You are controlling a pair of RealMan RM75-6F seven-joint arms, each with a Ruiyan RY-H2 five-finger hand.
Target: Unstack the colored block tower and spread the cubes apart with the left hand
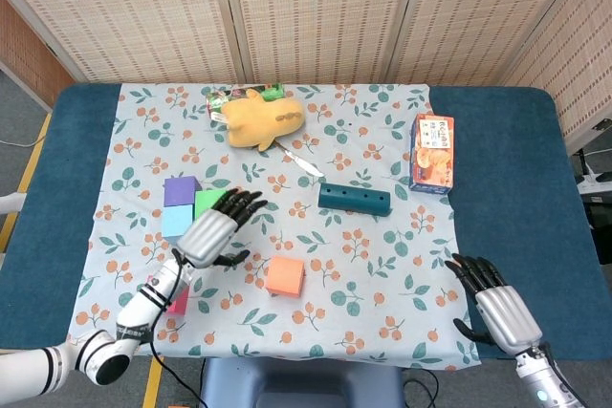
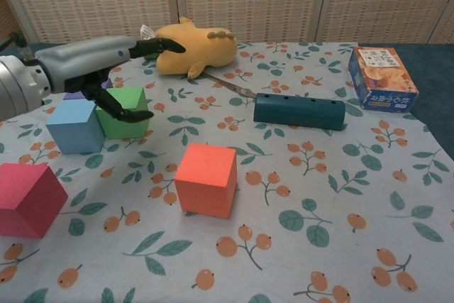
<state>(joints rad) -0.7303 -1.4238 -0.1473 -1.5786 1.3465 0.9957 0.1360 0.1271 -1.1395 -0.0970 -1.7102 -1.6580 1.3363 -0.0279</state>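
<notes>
Orange cube flat on the cloth, apart from everything. Left hand hovering at its 10 o'clock, fingers spread, holding nothing, above the green cube. Blue cube touching green's side; purple cube at 12 o'clock of blue. Pink cube at 9 o'clock of orange. Right hand at 3 o'clock, fingers apart, empty.

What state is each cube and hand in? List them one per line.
Orange cube: flat on the cloth, alone, released.
Pink cube: on the cloth, alone.
Blue cube: touching the green cube.
Purple cube: behind the blue one.
Left hand: open, above the green cube.
Right hand: open, idle.
</notes>
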